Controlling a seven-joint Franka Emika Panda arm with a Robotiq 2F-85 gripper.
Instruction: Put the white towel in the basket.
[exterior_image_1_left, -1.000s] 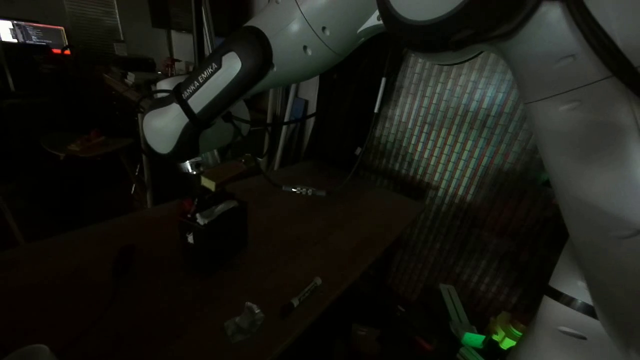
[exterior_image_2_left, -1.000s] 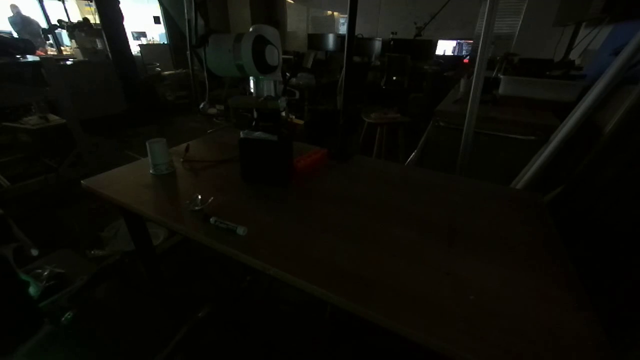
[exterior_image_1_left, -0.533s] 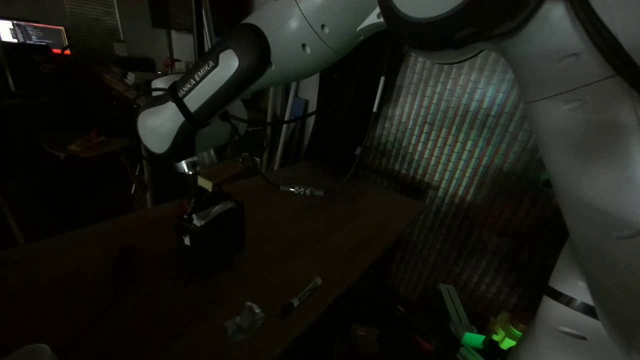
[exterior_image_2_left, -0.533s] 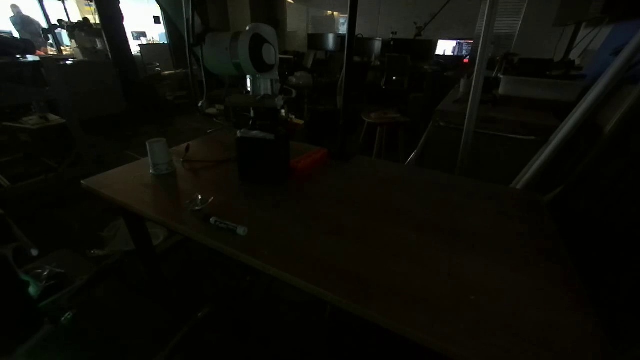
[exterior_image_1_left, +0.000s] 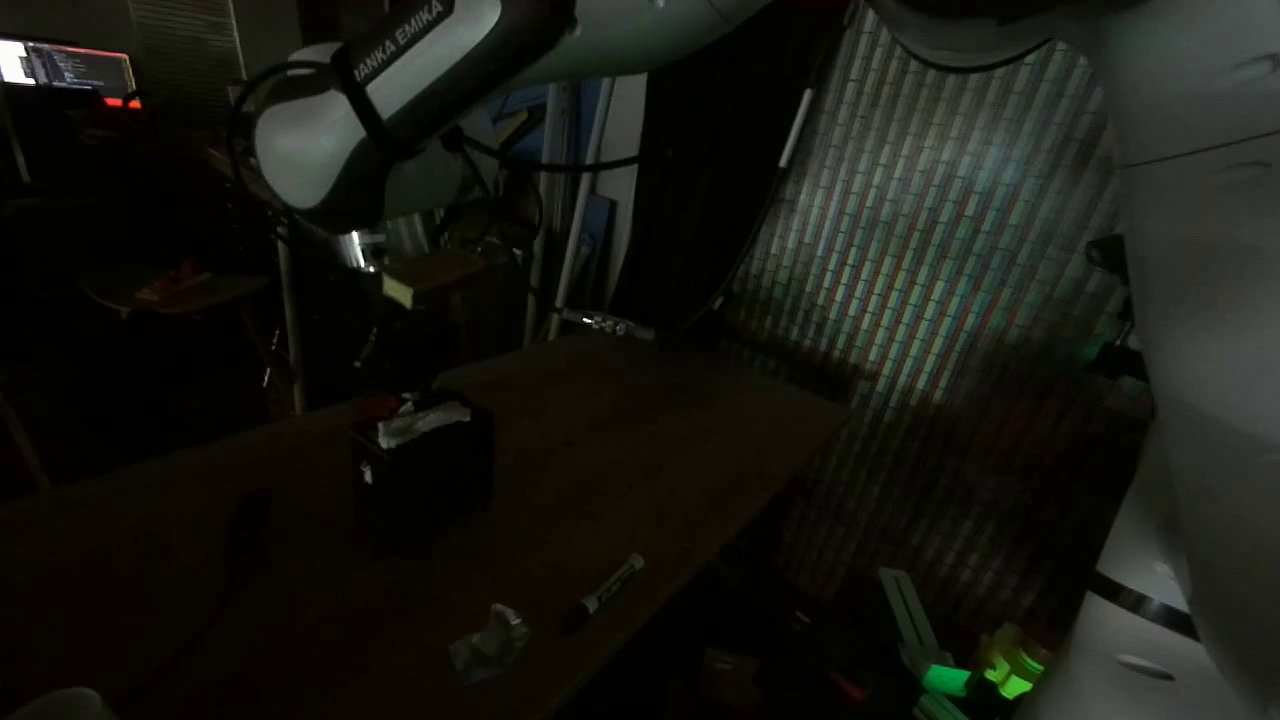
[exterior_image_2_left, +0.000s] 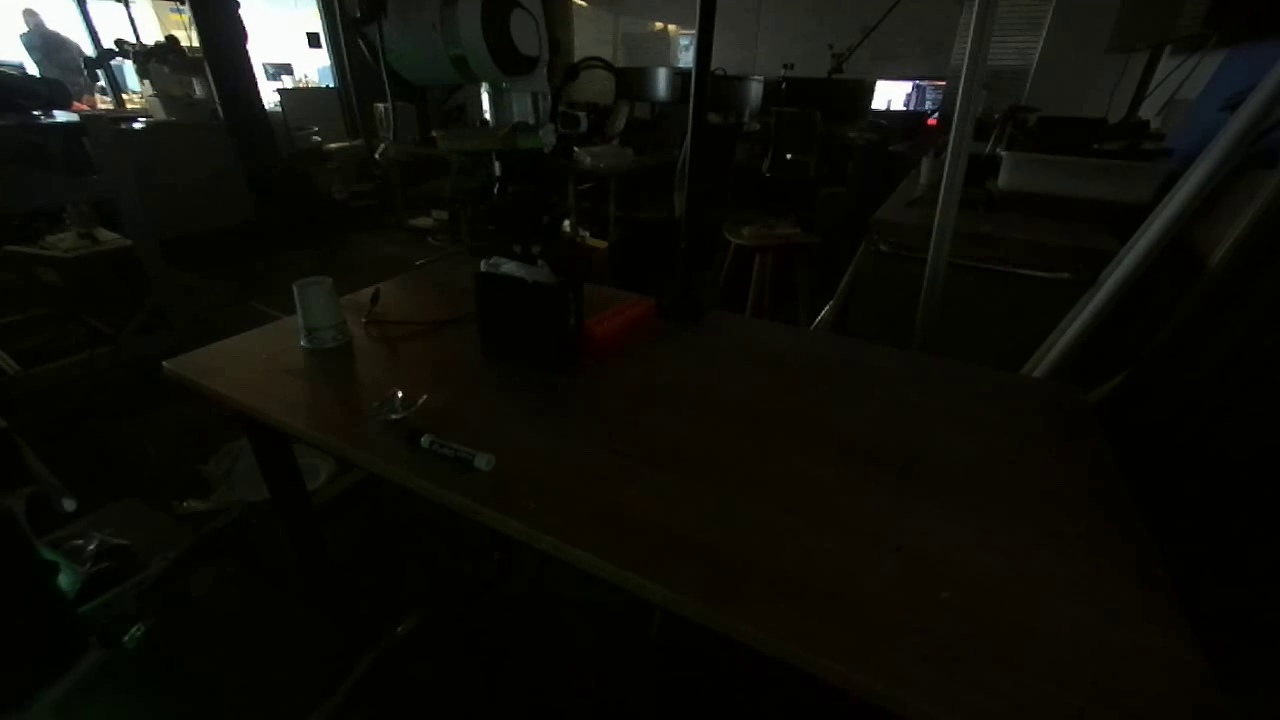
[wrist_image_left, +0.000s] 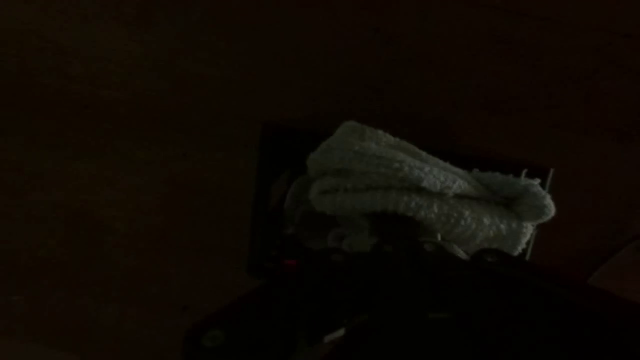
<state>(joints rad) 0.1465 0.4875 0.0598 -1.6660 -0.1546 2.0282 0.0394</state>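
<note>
There's the white towel (wrist_image_left: 415, 195), bunched in the black basket (wrist_image_left: 256, 210), right of centre in the wrist view, one end covering part of the right-hand rim, while the gripper (wrist_image_left: 400, 250) looms along the bottom edge, too murky to tell whether its jaws are parted or together. Up at the upper left of an exterior view hangs the arm (exterior_image_1_left: 310, 150), above the basket; down at lower centre, a marker (exterior_image_1_left: 607, 592) and a crumpled shiny scrap (exterior_image_1_left: 492, 643) lie near each other on the surface (exterior_image_1_left: 650, 430).
</note>
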